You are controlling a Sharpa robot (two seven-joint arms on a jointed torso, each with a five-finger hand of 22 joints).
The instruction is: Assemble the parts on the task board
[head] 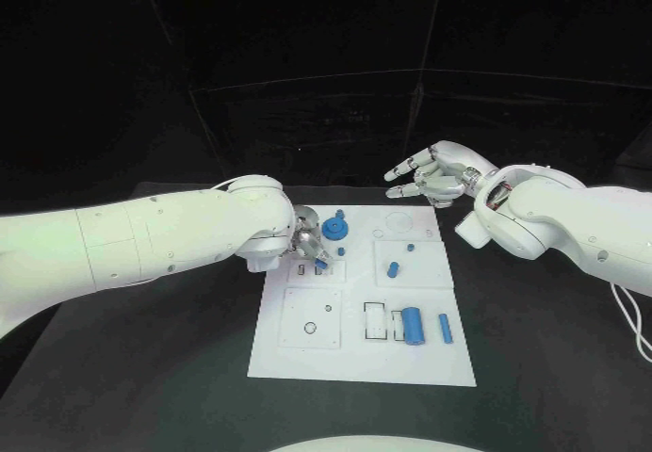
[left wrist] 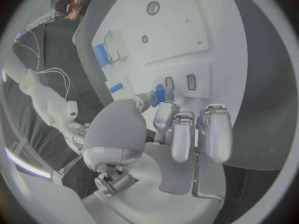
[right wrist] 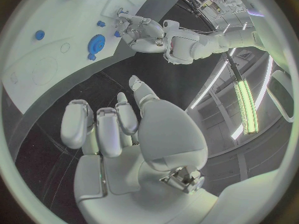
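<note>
The white task board [head: 310, 353] lies in the middle of the black table. My left hand [head: 310, 247] hovers over the board's far left part and pinches a small blue part [left wrist: 159, 92] between thumb and a finger, just above two small rectangular slots [left wrist: 191, 81]. A blue gear [head: 335, 229] stands on the board right beside that hand. My right hand [head: 432, 174] hangs above the table beyond the board's far edge, fingers apart and holding nothing. The right wrist view shows the gear [right wrist: 96, 44] and my left hand [right wrist: 140, 30] from afar.
Two small blue pegs [head: 393, 270] [head: 409, 249] sit mid-board. Near the board's front right lie a thick blue cylinder [head: 412, 325] and a thin one [head: 443, 328]. A raised white plate [head: 311, 318] with holes occupies the front left.
</note>
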